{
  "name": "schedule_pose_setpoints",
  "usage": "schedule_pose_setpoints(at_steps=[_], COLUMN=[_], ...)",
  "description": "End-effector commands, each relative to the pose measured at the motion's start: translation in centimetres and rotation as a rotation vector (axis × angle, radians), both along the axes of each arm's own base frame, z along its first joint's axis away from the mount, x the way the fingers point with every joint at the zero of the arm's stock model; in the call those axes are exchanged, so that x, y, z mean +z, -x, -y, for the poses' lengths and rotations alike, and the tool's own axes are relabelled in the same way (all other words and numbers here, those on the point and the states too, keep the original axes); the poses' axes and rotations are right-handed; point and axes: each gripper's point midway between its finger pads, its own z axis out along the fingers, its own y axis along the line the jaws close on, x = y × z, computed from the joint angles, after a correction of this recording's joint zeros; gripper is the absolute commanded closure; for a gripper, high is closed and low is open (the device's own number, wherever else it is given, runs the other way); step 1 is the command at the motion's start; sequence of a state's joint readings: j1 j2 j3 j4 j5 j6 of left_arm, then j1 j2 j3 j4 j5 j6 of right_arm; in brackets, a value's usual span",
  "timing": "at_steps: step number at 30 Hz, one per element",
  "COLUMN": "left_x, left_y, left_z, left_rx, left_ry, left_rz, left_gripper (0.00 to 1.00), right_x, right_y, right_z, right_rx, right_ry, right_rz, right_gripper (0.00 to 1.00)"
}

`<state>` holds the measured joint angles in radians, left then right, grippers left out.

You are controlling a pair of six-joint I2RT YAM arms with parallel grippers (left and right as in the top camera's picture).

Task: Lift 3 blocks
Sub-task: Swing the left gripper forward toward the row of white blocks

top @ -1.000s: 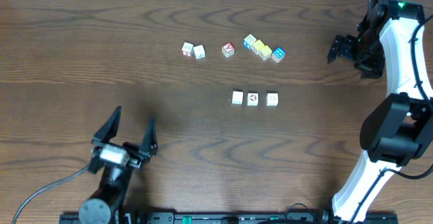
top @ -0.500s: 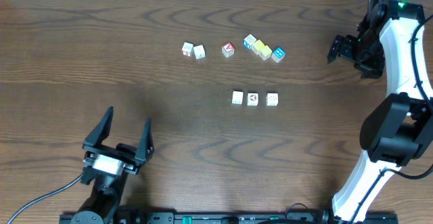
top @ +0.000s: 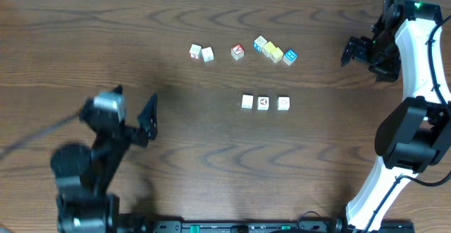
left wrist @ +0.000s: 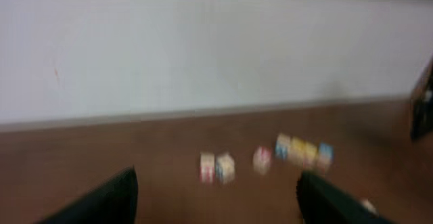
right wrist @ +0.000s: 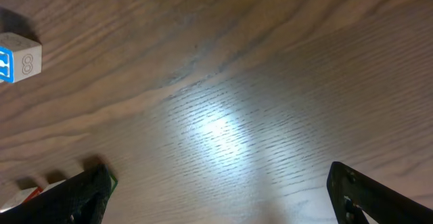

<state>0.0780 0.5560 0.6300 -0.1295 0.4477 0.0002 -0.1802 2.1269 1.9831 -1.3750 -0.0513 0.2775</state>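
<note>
Since the three small cream-white wooden cubes (top: pixel 263 103) sit in a side-to-side row, your left gripper (top: pixel 134 99), jaws wide and empty, is level with that row, off its left end; right gripper (top: pixel 350 52), also spread empty, hangs farther back, past its right end.

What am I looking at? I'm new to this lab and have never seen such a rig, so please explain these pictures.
Two robot arms sit at a wooden table. The wide picture is taken from above. The other two come from a camera on each wrist, so the dark shapes at their lower corners are that arm's fingers. The left wrist picture is blurred. Each arm ends in a pincer: the left pincer and the right pincer both stand open and hold nothing. On the table lie three cream blocks in a row, and farther back seven other cubes, some with red, yellow or blue faces.
</note>
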Motion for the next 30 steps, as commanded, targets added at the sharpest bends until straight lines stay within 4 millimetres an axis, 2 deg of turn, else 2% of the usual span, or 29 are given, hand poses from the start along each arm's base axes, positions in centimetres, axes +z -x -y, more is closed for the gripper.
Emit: schedule_pose_setpoints(at_steps=[1, 6, 11, 14, 16, 21, 23, 26, 30], left_x=[1.1, 1.9, 2.6, 2.8, 2.7, 1.1, 0.5, -0.3, -1.1], left_y=[-1.3, -1.2, -1.1, -1.3, -1.6, -2.6, -2.7, -3.1, -3.5], left_z=[0.4, 4.2, 4.9, 4.5, 3.6, -0.8, -1.9, -1.8, -0.3], left_rx=[-0.043, -0.303, -0.353, -0.328, -0.263, 0.014, 0.071, 0.062, -0.03], left_ry=[-0.019, 0.012, 0.015, 0.01, 0.002, -0.048, -0.064, -0.058, -0.015], left_rz=[-0.072, -0.101, -0.069, -0.071, -0.102, -0.311, -0.392, -0.475, -0.51], left_gripper=[0.25, 0.25, 0.25, 0.25, 0.25, 0.25, 0.25, 0.25, 0.25], right_x=[1.2, 1.2, 1.2, 1.2, 1.2, 1.2, 1.2, 1.2, 1.2], right_y=[-0.2, -0.2, -0.2, -0.2, -0.2, -0.2, -0.2, -0.2, -0.2], right_z=[0.2, 0.2, 0.2, 0.2, 0.2, 0.2, 0.2, 0.2, 0.2], right_rx=[-0.006, -0.006, -0.006, -0.006, -0.006, -0.006, -0.006, -0.006, -0.006], right_ry=[0.015, 0.015, 0.015, 0.015, 0.015, 0.015, 0.015, 0.015, 0.015], right_rz=[0.032, 0.032, 0.032, 0.032, 0.032, 0.032, 0.032, 0.032, 0.032], right_gripper=[0.01, 0.01, 0.01, 0.01, 0.01, 0.01, 0.01, 0.01, 0.01])
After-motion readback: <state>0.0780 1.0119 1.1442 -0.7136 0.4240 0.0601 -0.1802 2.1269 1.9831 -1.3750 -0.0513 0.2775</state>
